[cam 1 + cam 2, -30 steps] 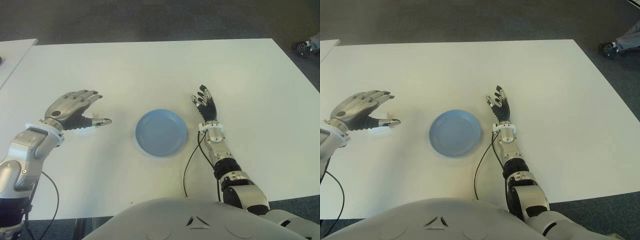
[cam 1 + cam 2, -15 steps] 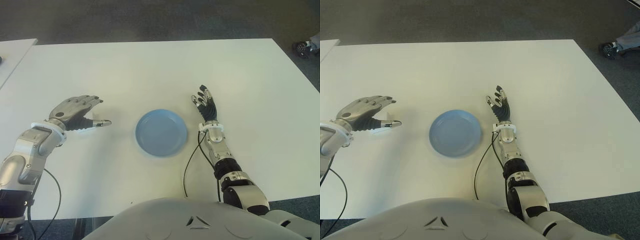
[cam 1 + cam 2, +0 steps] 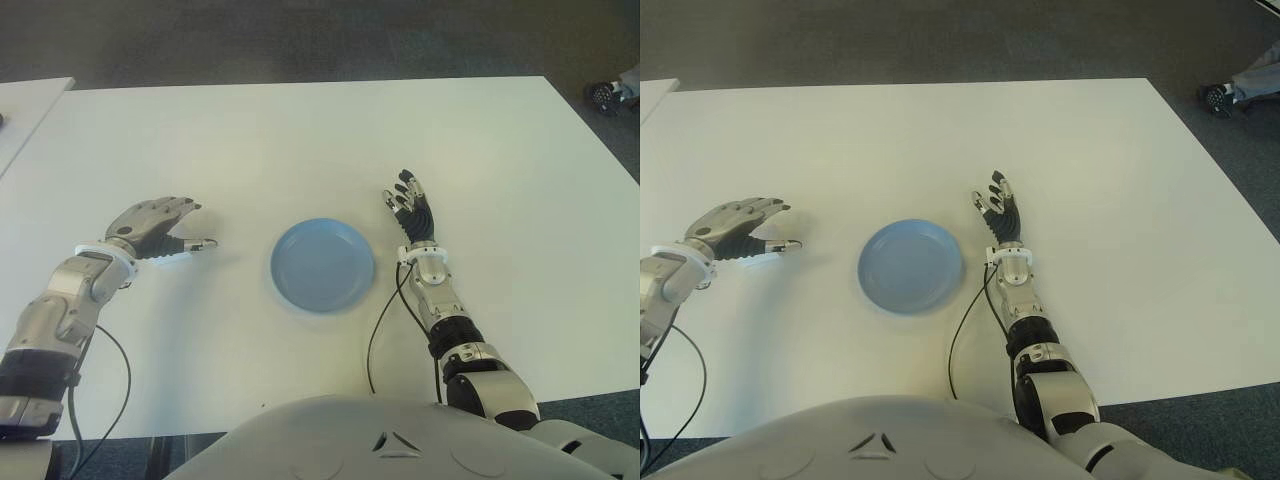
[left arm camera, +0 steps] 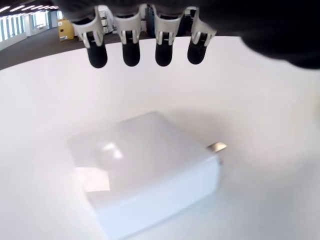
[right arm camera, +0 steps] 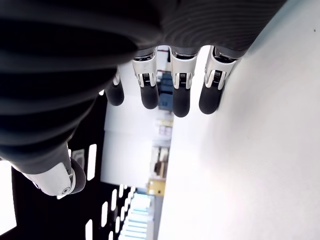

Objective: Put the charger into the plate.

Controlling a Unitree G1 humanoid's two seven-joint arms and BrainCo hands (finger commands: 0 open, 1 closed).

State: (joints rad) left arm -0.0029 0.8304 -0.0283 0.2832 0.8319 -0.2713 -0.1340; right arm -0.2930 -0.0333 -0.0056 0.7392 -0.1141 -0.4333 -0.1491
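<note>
Charger (image 4: pixel 145 170) sits left of the blue plate (image 3: pixel 323 265) beneath our spread, empty left hand (image 3: pixel 150 228); rigid, smooth, probably light, so we pinch its flat sides; right hand (image 3: pixel 408 208) open right of plate.

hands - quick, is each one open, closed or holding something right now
Left hand: open, holding nothing, over the white charger on the table.
Right hand: open, holding nothing, right of the blue plate.

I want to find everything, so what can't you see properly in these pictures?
- Charger: in the eye views the left hand above it covers most of it.
- Its prongs: only one metal tip shows in the left wrist view.
- Person's leg: cut off by the eye views' edge.
- Right hand: its palm faces away.
</note>
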